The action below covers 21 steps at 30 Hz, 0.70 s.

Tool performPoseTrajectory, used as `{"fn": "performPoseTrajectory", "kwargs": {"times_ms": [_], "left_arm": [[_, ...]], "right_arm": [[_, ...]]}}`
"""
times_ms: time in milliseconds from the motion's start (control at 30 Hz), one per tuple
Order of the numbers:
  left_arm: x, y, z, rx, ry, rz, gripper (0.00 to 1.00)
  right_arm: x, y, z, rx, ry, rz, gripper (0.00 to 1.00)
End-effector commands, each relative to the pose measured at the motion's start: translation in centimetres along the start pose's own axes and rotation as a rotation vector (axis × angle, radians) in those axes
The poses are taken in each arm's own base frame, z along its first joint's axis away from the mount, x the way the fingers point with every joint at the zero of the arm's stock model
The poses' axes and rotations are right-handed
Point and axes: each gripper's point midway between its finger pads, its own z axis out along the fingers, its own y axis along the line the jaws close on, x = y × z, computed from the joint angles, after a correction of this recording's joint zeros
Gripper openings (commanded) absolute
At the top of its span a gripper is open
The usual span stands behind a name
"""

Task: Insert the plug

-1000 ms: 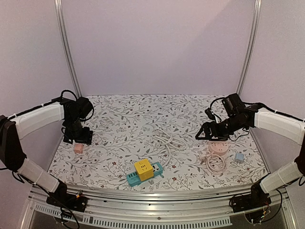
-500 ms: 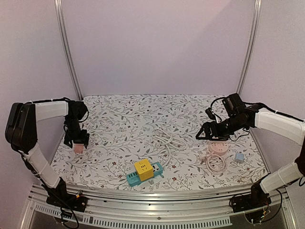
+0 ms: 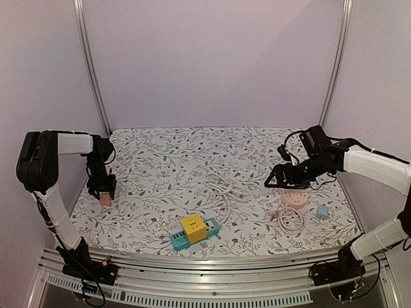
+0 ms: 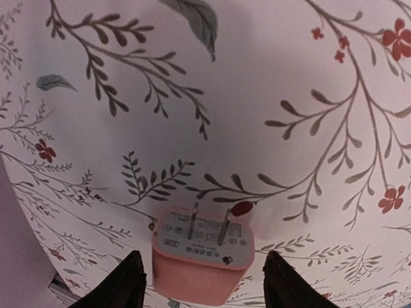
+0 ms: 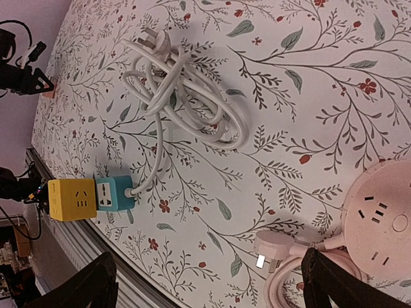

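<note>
The plug [image 4: 199, 256] is a small pink cube with two flat prongs facing up. It lies on the flowered tablecloth at the far left [image 3: 105, 200]. My left gripper [image 4: 203, 256] is lowered over it, one finger [image 4: 128, 282] on each side. A narrow gap shows between each finger and the plug, so the gripper is open. In the top view the left gripper [image 3: 103, 190] stands right above the plug. My right gripper [image 3: 277, 179] hovers wide open and empty beside a round pink socket [image 3: 293, 199]. A teal power strip [image 3: 200, 234] carries a yellow cube socket [image 3: 192, 226].
A coiled white cable [image 3: 221, 187] runs from the teal strip [image 5: 114, 194]. A pink cable coil [image 3: 290, 219] with its own plug [image 5: 273, 247] lies by the round socket [image 5: 382, 215]. A small blue adapter [image 3: 322, 210] sits at the right. The table's left edge is close to the pink plug.
The left arm has swung in and dropped over the pink plug, and its jaws have narrowed around it. The right arm has not moved.
</note>
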Motion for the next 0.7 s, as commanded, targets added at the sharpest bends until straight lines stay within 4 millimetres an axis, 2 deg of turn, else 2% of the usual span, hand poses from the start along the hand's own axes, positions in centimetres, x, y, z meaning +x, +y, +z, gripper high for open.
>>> {"fn": "performPoseTrajectory", "kwargs": {"times_ms": [0,267,367,533,667], "left_arm": [[-0.8,-0.6,0.3,0.036,0.004,0.014,0.55],[-1.3,-1.0,0.3,0.055,0.011,0.0,0.33],[-1.4,-1.5,-0.2,0.082,0.005,-0.037,0.29],[-1.7,-3.9,-2.6,0.159,-0.062,-0.079,0.29],[-1.8,-7.2,-5.0,0.268,-0.116,-0.096,0.28]], "right_arm": [[0.4,-0.5,-0.2,0.026,0.002,0.015,0.99],[0.2,-0.6,-0.1,0.027,0.001,0.027,0.99],[0.1,-0.5,-0.1,0.024,-0.002,0.029,0.99],[0.0,-0.4,-0.3,0.02,-0.013,0.033,0.99],[-0.4,0.0,-0.5,0.008,-0.029,0.032,0.99]]}}
